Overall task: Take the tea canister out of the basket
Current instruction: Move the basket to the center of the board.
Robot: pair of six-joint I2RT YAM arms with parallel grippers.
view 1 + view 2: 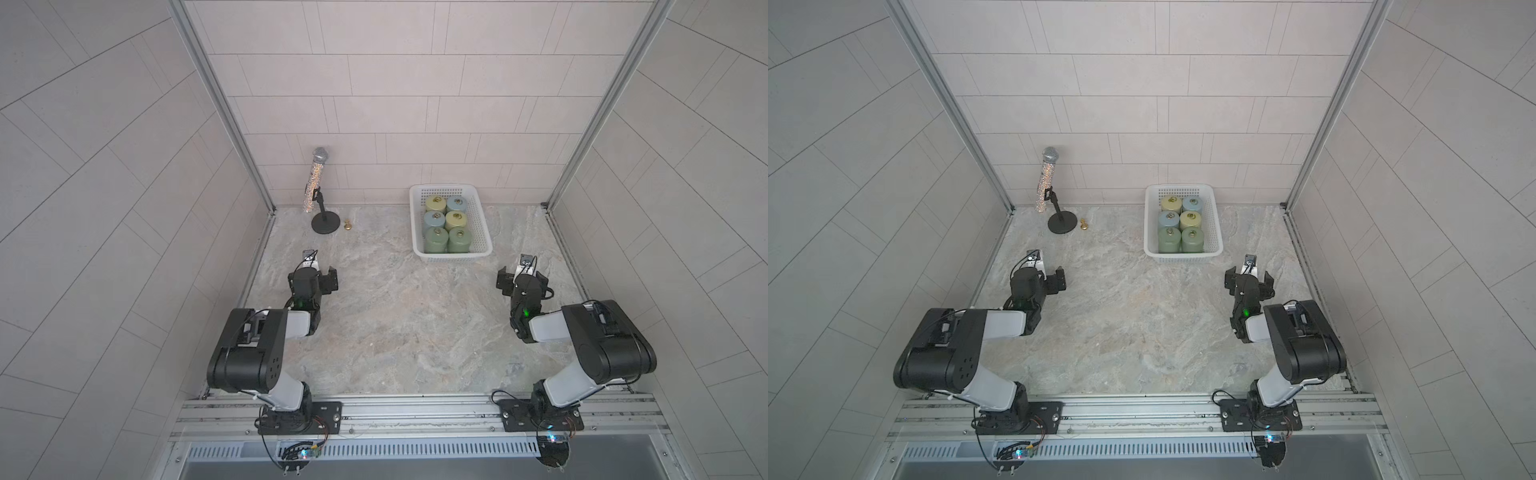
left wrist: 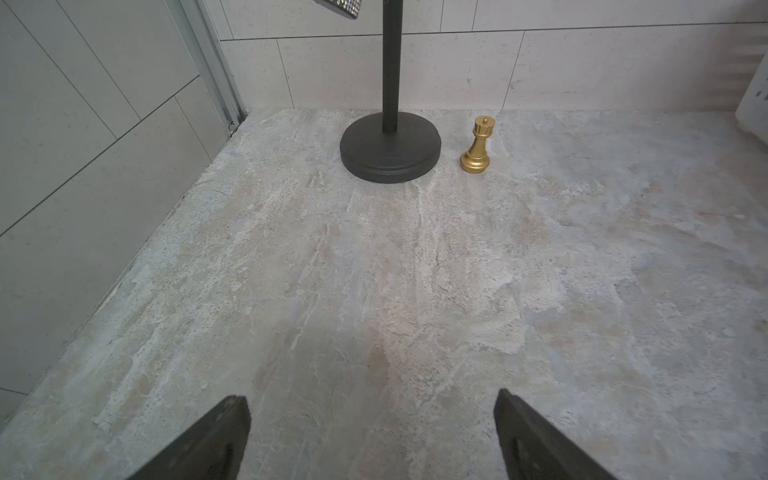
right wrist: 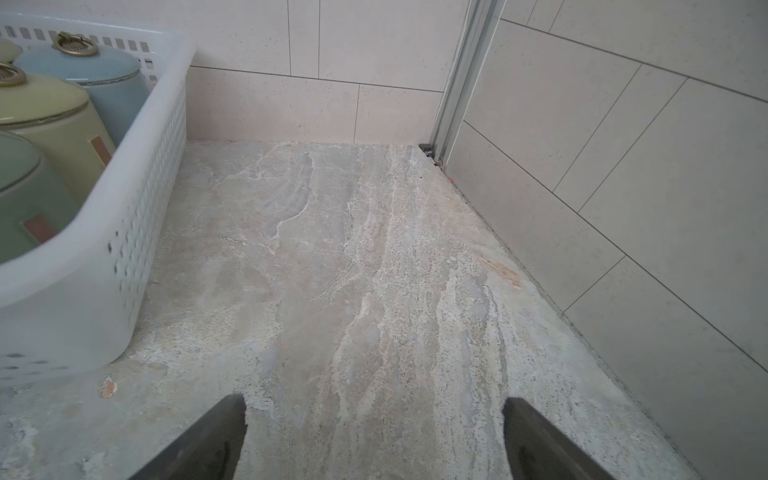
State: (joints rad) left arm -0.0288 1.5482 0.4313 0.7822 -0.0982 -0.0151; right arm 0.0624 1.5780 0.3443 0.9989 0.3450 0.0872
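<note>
Spread wide and empty, left gripper and right gripper hang low. Nearest tea canister stands packed w/ five others in the basket, ahead of right gripper. Prob. glazed ceramic: heavy, slick, breakable. Grip body, not lid, which may lift off.

- **Top views (stereo pair):** set high over the near edge, tilted down and forward across the whole grey marbled stone desk to the pale tiled back wall. Distant. Both frames hold nearly the same scene, shifted sideways.
- **Left wrist view:** low and close over the desk, facing the back wall past its dark fingers. It shares the black round-based metal stand and the small gold chess piece with the top views.
- **Right wrist view:** low and close, facing the back right corner. It shares the white perforated plastic basket with the top views.
</note>
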